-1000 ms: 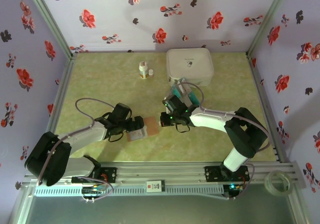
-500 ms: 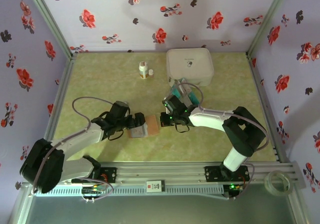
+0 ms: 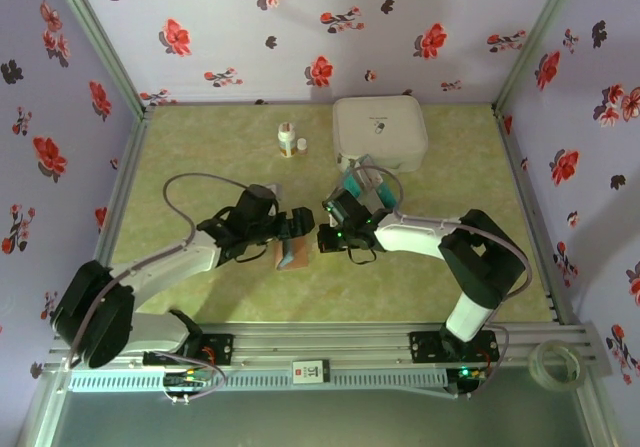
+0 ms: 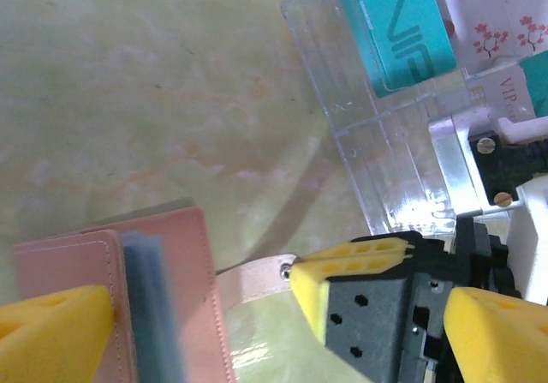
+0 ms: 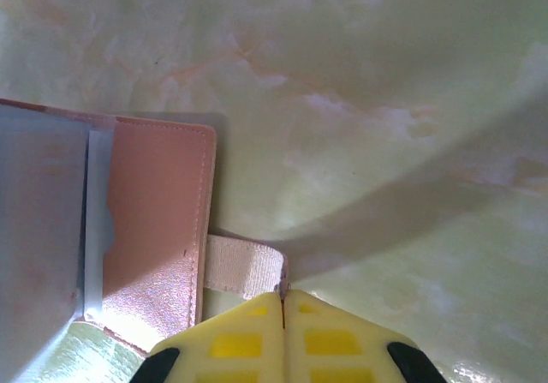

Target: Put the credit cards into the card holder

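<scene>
Tan leather card holder (image 3: 291, 256) open on bench (image 3: 200, 157), between both claws. We see right claw (image 5: 282, 302) pinching its strap (image 5: 244, 267); left claw (image 3: 292, 229) spread wide over holder. Teal credit cards (image 4: 398, 32) sit in clear tray (image 4: 360, 117) beyond right claw.

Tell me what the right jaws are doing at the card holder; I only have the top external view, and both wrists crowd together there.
Observer: In the right wrist view, the right gripper has its jaws shut on the end of the strap that sticks out from the card holder.
Operator: And the left one?
Observer: In the left wrist view, the left gripper has its jaws wide open; the card holder lies by one finger, ungripped.
Operator: Where are the cards?
Observer: A teal card printed VIP lies in a clear tray, with a white blossom-printed card beside it.
</scene>
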